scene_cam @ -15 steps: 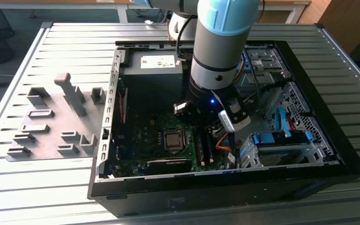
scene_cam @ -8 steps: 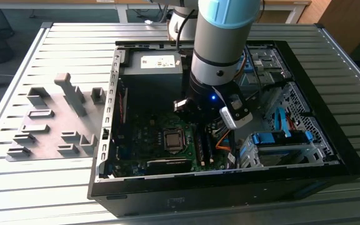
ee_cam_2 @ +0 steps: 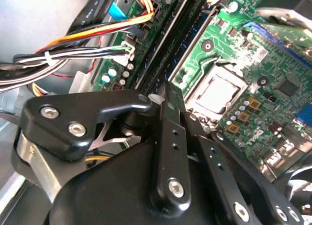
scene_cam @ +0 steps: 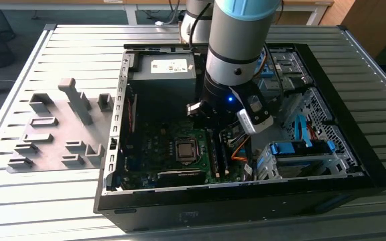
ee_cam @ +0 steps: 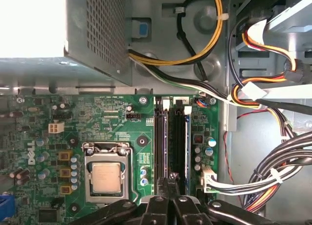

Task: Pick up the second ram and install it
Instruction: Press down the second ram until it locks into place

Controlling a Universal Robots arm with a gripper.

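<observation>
Closest, in both wrist views: gripper [ee_cam: 170, 183] [ee_cam_2: 168, 95] low inside the open computer case [scene_cam: 354, 165], jaws drawn narrow, nearly together. Cannot tell whether pinching anything. Just beyond the tips: the second ram [ee_cam: 179, 142], standing on edge among the long black slots [ee_cam: 161, 147], beside the processor socket [ee_cam: 108, 175] on the green motherboard [ee_cam: 109, 117]. Farther on: bundled cables [ee_cam: 273, 171] and the grey power supply [ee_cam: 92, 34]. Outside the case, toward the exterior view's left: grey fixture blocks [scene_cam: 59, 130] on the ribbed metal surface [scene_cam: 45, 201].
</observation>
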